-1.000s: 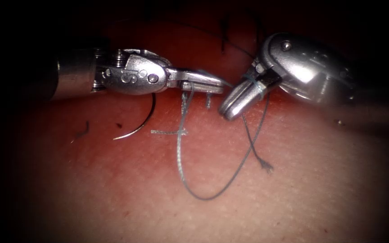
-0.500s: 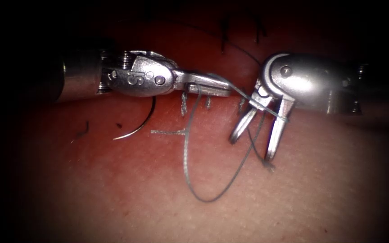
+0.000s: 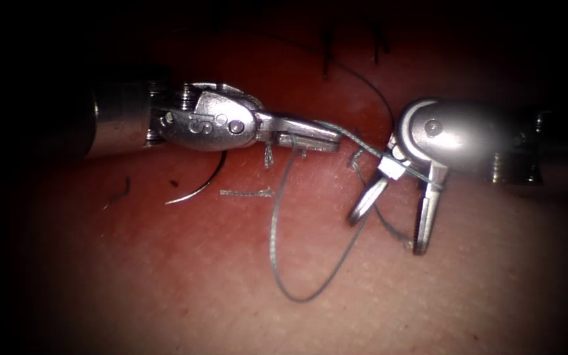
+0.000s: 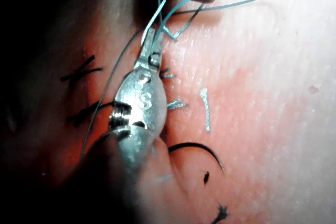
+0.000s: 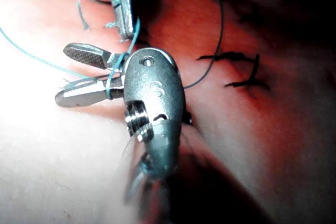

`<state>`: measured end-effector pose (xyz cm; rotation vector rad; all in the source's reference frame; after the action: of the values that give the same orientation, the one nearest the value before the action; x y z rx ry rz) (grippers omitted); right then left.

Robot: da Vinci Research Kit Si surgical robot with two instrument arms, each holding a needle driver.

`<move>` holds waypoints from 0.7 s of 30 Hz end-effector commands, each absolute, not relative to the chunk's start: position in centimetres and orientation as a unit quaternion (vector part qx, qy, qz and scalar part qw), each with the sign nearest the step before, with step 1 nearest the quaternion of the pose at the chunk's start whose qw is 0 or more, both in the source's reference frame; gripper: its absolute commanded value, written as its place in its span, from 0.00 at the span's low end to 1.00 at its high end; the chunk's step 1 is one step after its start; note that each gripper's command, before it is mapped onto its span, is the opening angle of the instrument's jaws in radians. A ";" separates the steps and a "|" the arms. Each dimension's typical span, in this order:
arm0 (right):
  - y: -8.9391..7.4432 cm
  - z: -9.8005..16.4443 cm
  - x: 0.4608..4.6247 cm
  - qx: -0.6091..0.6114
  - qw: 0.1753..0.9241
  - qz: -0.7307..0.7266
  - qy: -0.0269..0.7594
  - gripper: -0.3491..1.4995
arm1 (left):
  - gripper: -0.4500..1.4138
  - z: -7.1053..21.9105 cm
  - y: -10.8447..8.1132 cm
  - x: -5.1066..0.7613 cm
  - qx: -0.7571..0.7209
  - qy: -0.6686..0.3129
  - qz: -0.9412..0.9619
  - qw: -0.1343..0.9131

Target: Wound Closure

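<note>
Two grippers working | I am keeping the left silver needle-driver gripper clamped on the grey-green thread | right gripper is spreading wide, thread draped across it | thin curved dark needle is lying free on the pink tissue, left of both.

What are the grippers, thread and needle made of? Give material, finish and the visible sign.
Left gripper, shut on the thread, and right gripper, open: polished metal by their bright glints; one right pad is cross-hatched in the right wrist view.
Thread: grey-green, twisted texture, probably braided fibre.
Needle: thin, dark, curved wire with a pale sheen, likely steel, lying free on the tissue.
</note>
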<state>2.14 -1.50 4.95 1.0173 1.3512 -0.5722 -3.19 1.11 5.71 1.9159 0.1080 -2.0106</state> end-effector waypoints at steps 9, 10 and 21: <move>-1.6 5.1 2.24 0.449 0.627 -0.277 0.573 0.00 | 0.00 5.8 1.1 -3.20 0.677 0.042 -0.713 0.180; -1.6 5.2 2.24 0.449 0.628 -0.279 0.571 0.00 | 0.00 5.8 1.1 -3.20 0.677 0.042 -0.713 0.181; -1.2 5.1 2.22 0.441 0.639 -0.229 0.587 0.00 | 0.00 5.6 0.7 -3.20 0.673 0.042 -0.714 0.188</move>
<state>2.13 -1.26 5.06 1.0075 1.3479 -0.5059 -3.14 0.66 5.58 1.8929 0.1234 -2.0075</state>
